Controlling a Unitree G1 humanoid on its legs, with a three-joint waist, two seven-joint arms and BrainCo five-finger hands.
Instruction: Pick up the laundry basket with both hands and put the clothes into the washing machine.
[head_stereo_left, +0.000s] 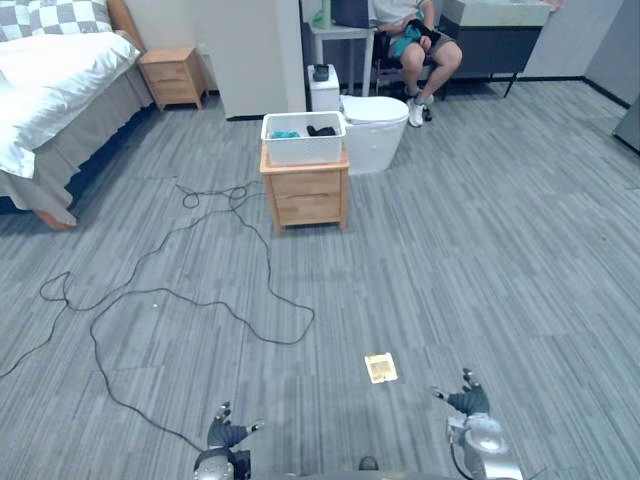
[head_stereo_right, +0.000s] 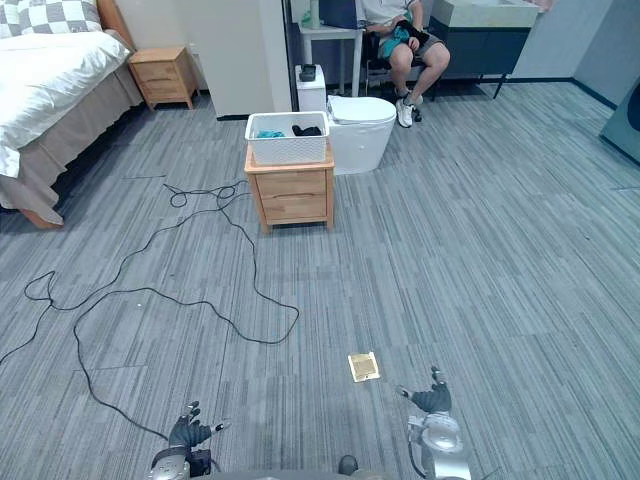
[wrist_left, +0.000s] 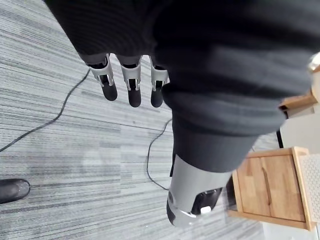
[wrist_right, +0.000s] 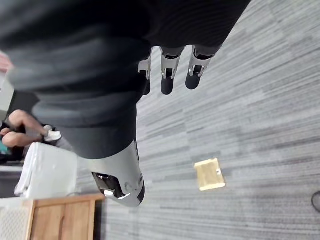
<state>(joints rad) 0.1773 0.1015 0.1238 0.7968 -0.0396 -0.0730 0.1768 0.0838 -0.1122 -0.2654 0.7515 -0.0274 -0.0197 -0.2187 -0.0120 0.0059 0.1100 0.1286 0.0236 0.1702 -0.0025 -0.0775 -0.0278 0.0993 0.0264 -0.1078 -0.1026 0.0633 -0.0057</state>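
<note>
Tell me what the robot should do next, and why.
Probably step forward toward the laundry basket: it sits on the wooden cabinet far across the floor, while the left hand and right hand hang open and low, well short of it.

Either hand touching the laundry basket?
Apart. Left eye view: left hand and right hand hang at the bottom edge, carpet between them and the laundry basket on the wooden cabinet.

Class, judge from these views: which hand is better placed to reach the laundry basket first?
Left, marginally. The laundry basket on the wooden cabinet stands far ahead, nearer the left hand's side than the right hand's. Both hang open, empty.
</note>
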